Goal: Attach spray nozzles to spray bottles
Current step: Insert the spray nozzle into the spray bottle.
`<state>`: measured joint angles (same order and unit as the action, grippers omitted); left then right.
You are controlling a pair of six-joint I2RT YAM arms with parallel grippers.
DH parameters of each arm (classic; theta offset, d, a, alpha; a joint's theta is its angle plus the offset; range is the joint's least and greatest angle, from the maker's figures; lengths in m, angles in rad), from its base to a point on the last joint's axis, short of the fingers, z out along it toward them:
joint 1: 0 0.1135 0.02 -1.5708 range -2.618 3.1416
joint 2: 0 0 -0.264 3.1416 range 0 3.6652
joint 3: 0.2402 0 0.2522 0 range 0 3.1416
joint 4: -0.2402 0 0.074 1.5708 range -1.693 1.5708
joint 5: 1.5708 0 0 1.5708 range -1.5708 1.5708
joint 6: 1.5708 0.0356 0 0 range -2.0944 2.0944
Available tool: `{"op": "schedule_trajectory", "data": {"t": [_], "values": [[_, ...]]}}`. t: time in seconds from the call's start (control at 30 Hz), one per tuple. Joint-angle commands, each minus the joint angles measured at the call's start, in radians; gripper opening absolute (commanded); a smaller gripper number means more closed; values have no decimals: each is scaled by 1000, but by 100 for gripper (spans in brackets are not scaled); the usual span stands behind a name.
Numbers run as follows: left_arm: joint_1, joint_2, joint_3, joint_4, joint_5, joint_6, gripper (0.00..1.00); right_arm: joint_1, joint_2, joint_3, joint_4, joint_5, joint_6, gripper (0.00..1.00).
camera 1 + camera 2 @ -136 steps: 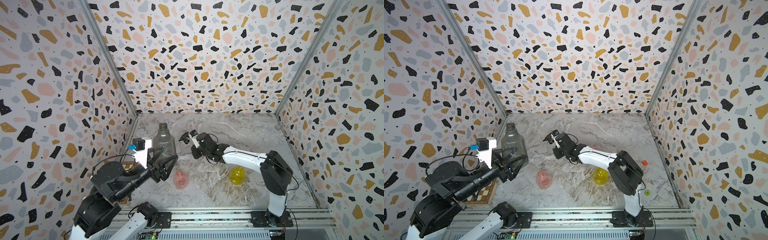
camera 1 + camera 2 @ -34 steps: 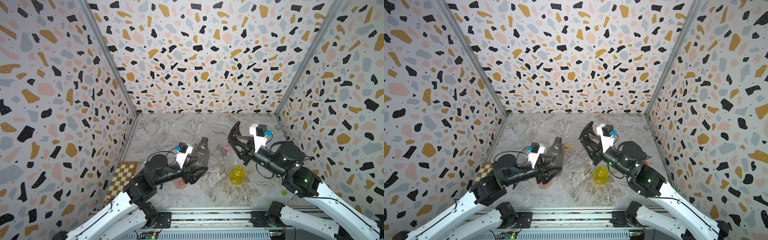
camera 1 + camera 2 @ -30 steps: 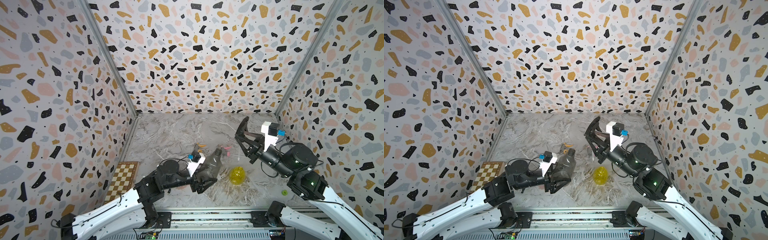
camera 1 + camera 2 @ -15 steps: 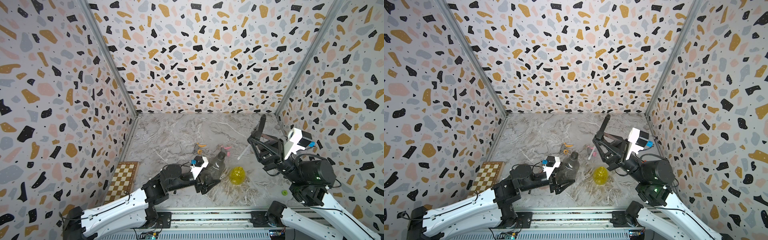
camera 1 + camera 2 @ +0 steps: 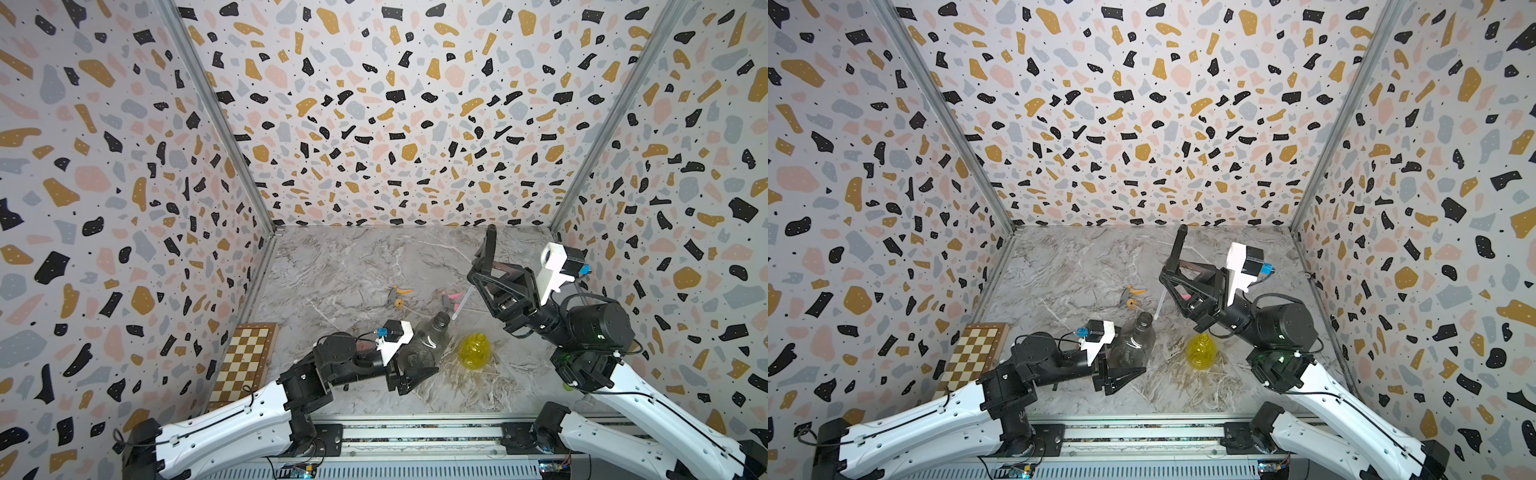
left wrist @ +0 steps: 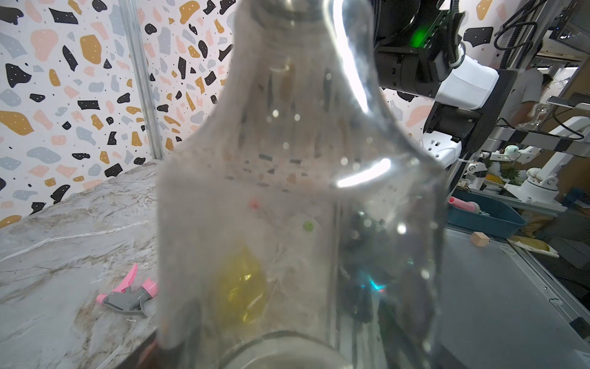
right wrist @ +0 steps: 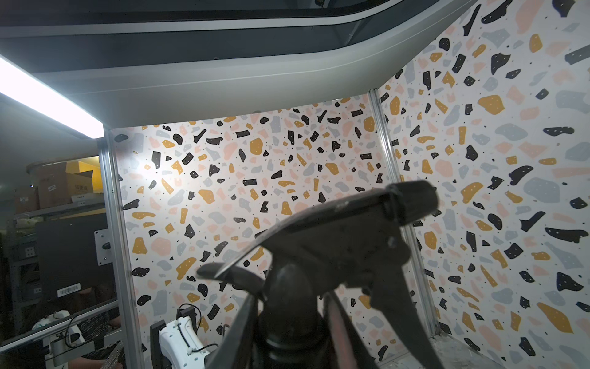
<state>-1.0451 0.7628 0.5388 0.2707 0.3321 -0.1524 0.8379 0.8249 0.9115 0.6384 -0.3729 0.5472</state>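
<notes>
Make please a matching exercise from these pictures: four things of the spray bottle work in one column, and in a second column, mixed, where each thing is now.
Things:
1. smoky grey bottle
2. black nozzle
3. yellow bottle
4. grey-and-pink nozzle

Places:
A. lying on the table
B. held in the left gripper
C. standing upright on the table, neck open
D. held up in the right gripper

Pairs: 1-B, 2-D, 3-C, 4-A
</notes>
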Motion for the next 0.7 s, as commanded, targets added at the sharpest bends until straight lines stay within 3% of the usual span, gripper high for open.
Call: {"op": "schedule_trajectory", "data": {"t": [0.0,0.67], "values": [[-7,-16,-4,52,12,20,0,10,1,40,66,-28,24,14],[-17,-45,20,72,-1,15,0,65,39,35,53,-38,11,13]]}}
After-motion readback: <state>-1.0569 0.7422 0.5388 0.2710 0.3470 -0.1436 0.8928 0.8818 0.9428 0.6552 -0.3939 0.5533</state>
